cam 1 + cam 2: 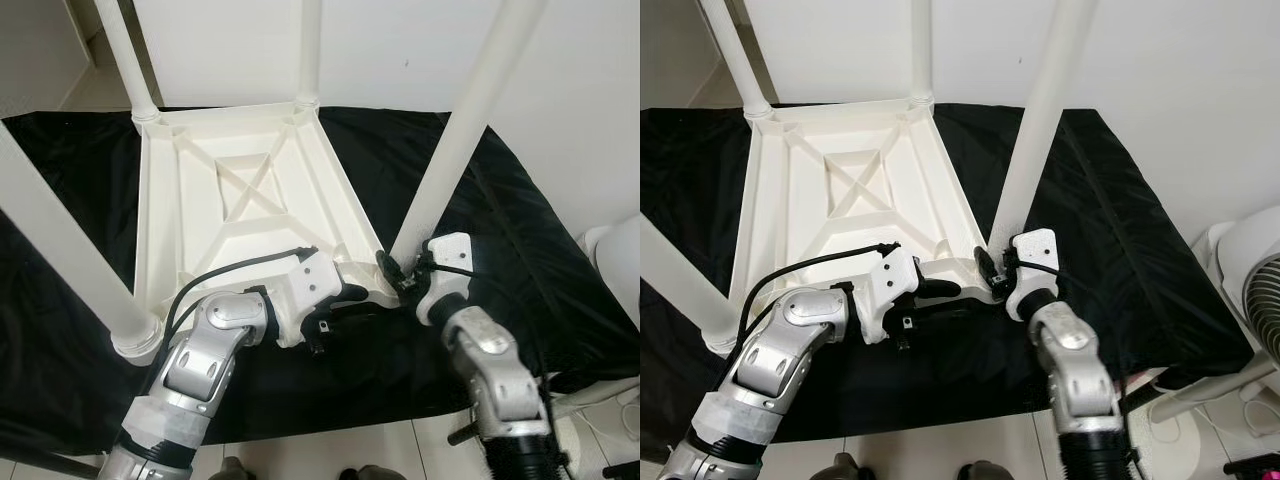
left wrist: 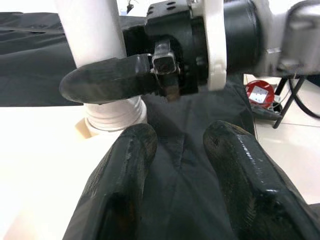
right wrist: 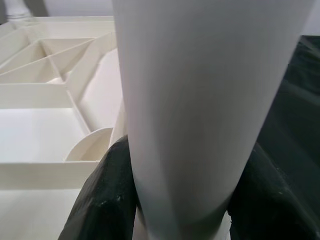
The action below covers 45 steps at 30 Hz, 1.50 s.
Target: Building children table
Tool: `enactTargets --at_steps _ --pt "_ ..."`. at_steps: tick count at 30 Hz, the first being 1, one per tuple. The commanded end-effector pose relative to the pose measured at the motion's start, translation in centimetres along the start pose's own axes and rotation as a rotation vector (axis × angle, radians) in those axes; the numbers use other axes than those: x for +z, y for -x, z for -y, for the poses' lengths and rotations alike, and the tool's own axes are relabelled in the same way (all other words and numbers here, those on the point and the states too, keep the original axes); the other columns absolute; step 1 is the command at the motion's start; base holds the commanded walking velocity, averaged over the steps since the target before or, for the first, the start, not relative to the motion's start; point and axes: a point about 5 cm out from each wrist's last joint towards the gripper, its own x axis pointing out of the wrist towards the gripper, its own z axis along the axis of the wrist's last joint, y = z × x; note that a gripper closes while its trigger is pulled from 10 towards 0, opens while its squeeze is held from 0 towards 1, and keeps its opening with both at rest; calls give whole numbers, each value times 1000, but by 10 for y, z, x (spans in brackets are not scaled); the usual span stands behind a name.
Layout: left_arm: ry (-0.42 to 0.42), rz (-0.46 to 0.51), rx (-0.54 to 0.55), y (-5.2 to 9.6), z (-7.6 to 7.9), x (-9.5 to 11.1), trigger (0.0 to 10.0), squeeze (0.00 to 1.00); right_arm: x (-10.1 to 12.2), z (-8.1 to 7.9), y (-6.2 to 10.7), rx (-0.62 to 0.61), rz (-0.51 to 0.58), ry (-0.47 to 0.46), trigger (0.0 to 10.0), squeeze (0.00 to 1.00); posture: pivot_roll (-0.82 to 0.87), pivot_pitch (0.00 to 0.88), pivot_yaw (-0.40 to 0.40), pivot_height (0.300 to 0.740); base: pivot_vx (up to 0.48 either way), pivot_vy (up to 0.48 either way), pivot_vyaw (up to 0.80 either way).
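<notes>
Now the upturned white table (image 1: 240,190) lies at frame centre on the black sheet (image 1: 520,250), the right gripper (image 1: 405,272) clasps the near-right leg (image 1: 455,130) low, needing straight downward pressure, while the left gripper (image 1: 345,295) waits beside, narrowly parted.

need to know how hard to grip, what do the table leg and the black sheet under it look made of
Table leg, held by the right gripper: likely moulded plastic, smooth white, faintly glossy.
Black sheet: looks like thin plastic film or coated fabric; it wrinkles and shines.
</notes>
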Motion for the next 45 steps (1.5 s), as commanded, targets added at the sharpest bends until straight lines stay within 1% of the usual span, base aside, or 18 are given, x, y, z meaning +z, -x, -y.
enactTargets --at_steps 1,2,4,6,10,11,14,15,16,19,21,22,23,26,28,29,35,45 --pt "7 2 25 -2 -1 1 10000 0 -5 5 3 -66 -28 15 10000 0 -124 44 4 740 0 0 0" --pt "6 1 23 -2 -1 1 10000 0 -4 -1 4 -75 -21 -8 10000 0 -124 45 7 740 0 0 0" --pt "6 1 23 -2 -1 1 10000 0 -4 -1 4 -75 -21 -8 10000 0 -124 45 7 740 0 0 0" --pt "6 0 18 -2 -2 1 10000 0 -2 -11 4 -74 -17 -35 10000 0 -125 47 9 740 0 0 0" --pt "5 0 14 -2 -1 2 10000 0 1 -14 5 -82 -19 -51 10000 0 -126 48 9 740 0 0 0" --pt "7 -1 13 -2 -1 2 10000 0 3 -13 5 -85 -16 -52 10000 686 -126 51 7 740 0 0 0" --pt "8 -1 11 -2 0 2 10000 0 5 -12 5 -101 -15 -50 10000 686 -126 51 7 740 0 0 0" --pt "8 -1 11 -2 0 1 10000 0 5 -12 6 -103 -15 -52 10000 996 -126 51 7 740 0 0 0" --pt "9 -1 11 -2 1 1 10000 0 6 -11 7 -88 -6 -59 10000 1000 -126 53 4 740 0 0 0" --pt "9 0 11 -2 1 1 10000 0 8 -7 9 -65 21 -63 10000 1000 -127 56 1 740 0 0 0" --pt "11 0 9 -2 1 1 10000 0 10 0 10 -3 53 -45 10000 1000 -133 58 1 740 0 0 0" --pt "11 0 8 -3 1 1 10000 0 9 4 11 37 50 -49 10000 149 -133 58 1 740 0 0 0" --pt "10 0 7 -3 1 1 10000 0 7 6 12 83 43 -67 10000 0 -133 58 1 740 0 0 0" --pt "-4 -7 12 -2 -1 1 10000 0 5 11 15 201 57 -45 10000 0 -143 59 0 740 0 0 0" --pt "-4 -7 12 -2 -1 1 10000 0 5 11 15 201 57 -45 10000 0 -143 59 0 740 0 0 0" --pt "-9 -15 22 0 -5 -1 10000 0 -1 19 15 280 22 -18 10000 0 -144 60 1 740 0 0 0" --pt "-14 -19 30 2 -10 0 10000 0 -2 29 10 398 22 38 10000 0 -145 61 2 740 0 0 0" --pt "-15 -19 30 2 -10 1 10000 0 -1 30 6 423 27 51 10000 0 -145 61 2 740 0 0 0"
